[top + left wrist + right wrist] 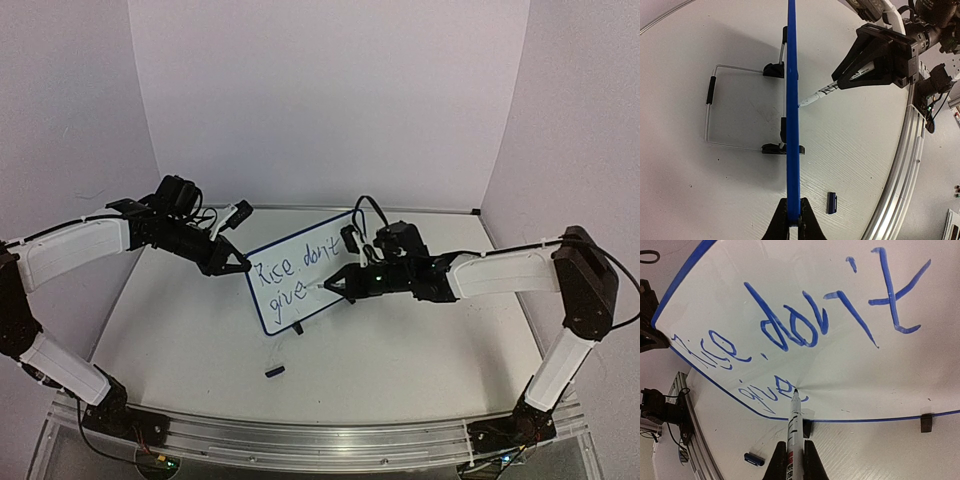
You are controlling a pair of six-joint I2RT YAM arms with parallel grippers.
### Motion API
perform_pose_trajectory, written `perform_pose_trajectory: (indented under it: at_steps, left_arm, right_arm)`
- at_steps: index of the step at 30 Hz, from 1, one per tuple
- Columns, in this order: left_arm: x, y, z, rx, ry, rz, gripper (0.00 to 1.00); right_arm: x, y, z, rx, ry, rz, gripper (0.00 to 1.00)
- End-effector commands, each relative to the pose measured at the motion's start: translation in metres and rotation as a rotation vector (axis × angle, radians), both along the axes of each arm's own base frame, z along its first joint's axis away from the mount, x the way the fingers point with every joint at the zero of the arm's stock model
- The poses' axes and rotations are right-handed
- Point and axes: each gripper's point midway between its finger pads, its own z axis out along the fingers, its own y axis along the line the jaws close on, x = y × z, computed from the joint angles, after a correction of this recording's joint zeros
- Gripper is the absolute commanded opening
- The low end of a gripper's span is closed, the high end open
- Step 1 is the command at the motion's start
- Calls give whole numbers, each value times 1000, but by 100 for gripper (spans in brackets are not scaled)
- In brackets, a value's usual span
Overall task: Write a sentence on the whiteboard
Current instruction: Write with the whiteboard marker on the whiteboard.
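L gripper [240, 266] is clamped tight on the side edge of the whiteboard [300, 245]. In the L wrist view, the board runs edge-on straight ahead of the fingers as a thin blue line, upright on the table [180, 330], w/ a wire stand [710, 90] behind it. R gripper [340, 285] is closed hard around a marker [795, 420]. Its tip sticks out ahead of the jaws and touches the board face at the end of "give". The sentence [790, 325] reads "Rice, don't" w/ "give" on the 2nd line. A small blue cap [275, 371] lies on the table, well apart from both grippers on the near side.
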Motion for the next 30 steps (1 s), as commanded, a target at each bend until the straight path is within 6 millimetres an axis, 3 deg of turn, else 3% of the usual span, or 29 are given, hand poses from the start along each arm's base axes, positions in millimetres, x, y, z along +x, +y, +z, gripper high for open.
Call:
perform_pose_trajectory:
  at_steps: [1,7,30]
  left_arm:
    - [-4,-5,-7,20,35,-18,0]
    - [-5,-4,-7,20,37,-18,0]
    - [-4,-4,-10,26,40,-16,0]
  right_arm:
    - [-4,-4,39,68,-73,10,0]
    - [0,-16,37,74,-58,1,0]
    - [23,-17,18,68,-11,-2,0]
